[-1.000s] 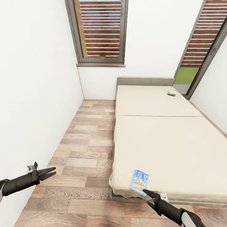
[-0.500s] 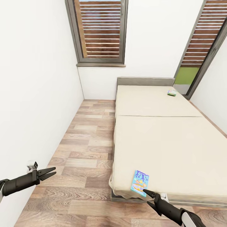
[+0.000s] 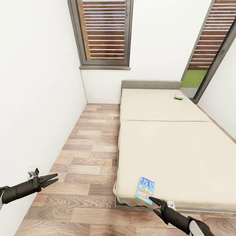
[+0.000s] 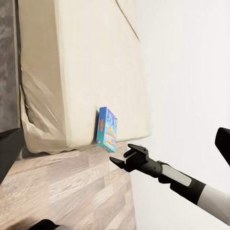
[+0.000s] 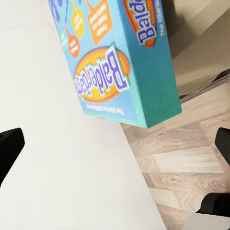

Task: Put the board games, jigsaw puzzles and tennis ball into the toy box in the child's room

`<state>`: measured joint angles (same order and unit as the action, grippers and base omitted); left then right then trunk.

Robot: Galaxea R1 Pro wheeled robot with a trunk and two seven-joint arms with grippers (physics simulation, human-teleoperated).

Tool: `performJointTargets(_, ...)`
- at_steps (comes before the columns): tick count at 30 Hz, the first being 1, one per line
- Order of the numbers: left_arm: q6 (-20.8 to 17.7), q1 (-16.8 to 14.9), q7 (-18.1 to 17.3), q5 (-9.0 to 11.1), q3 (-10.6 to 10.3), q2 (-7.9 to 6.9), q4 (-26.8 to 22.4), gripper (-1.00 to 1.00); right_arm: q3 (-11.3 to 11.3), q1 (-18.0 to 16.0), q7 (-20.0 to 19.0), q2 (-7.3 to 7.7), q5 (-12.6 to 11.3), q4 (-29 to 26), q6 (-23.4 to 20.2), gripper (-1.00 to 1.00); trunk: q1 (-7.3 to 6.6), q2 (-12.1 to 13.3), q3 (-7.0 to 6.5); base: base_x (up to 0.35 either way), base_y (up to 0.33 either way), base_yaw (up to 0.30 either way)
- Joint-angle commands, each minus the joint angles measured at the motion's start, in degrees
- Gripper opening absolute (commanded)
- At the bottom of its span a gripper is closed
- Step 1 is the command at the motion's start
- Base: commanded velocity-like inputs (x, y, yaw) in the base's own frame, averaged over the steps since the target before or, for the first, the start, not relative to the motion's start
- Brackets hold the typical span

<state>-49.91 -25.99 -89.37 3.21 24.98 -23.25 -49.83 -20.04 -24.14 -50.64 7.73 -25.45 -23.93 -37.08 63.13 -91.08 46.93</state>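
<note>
A blue cartoon-covered board game (image 3: 145,190) lies flat at the near corner of the bed (image 3: 170,147), slightly overhanging the edge. My right gripper (image 3: 152,204) hovers open just in front of that box, fingertips short of touching it. In the right wrist view the blue game (image 5: 115,62) sits ahead of the widely spread fingers (image 5: 9,148). The left wrist view takes in the blue game (image 4: 107,129) with the right gripper (image 4: 122,155) beside it. A green-white board game (image 3: 179,96) rests far off near the headboard. My left gripper (image 3: 49,180) is open and empty over the floor.
A white wall (image 3: 36,98) runs close along my left. A strip of wooden floor (image 3: 91,157) lies between the wall and the bed. Two shuttered windows (image 3: 105,31) are at the far end.
</note>
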Motion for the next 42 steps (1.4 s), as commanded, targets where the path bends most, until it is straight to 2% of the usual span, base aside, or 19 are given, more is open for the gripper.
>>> performJointTargets(1,-0.67,-0.02,-0.28,-0.01,0.00,-0.01,0.00,1.00,-0.18,-0.03,-0.08,-0.01,-0.13,0.02,-0.36,1.00,0.00,-0.02,0.04,0.000,0.000,0.000)
performJointTargets(11,-0.92,-0.02,-0.62,0.19,0.22,-0.03,0.00,1.00,-0.18,-0.05,-0.08,-0.41,-0.13,0.02,-0.48,1.00,0.00,-0.02,0.04,0.000,0.000,0.000)
performJointTargets(16,-0.93,-0.02,-0.63,0.15,0.18,-0.08,0.00,1.00,-0.18,-0.18,0.05,-0.61,-0.13,-0.05,-0.79,1.00,1.09,-2.03,0.94,0.000,0.000,0.000)
performJointTargets(26,-0.98,-0.02,-0.63,0.13,0.16,-0.14,0.00,1.00,-0.20,-0.21,0.20,-0.33,-0.13,0.02,-0.83,1.00,1.09,-2.03,0.94,0.000,0.000,0.000)
performJointTargets(35,-0.98,-0.02,-0.63,0.13,0.08,-0.16,0.00,1.00,-0.25,-0.21,-0.01,-0.08,-0.43,0.02,-0.89,1.00,3.07,-5.64,2.56,0.000,0.000,0.000)
performJointTargets(42,-0.98,-0.02,-0.63,0.13,0.04,-0.11,0.00,1.00,-0.29,-0.21,-0.27,0.06,-0.72,0.07,-0.91,1.00,3.07,-5.64,2.56,0.000,0.000,0.000)
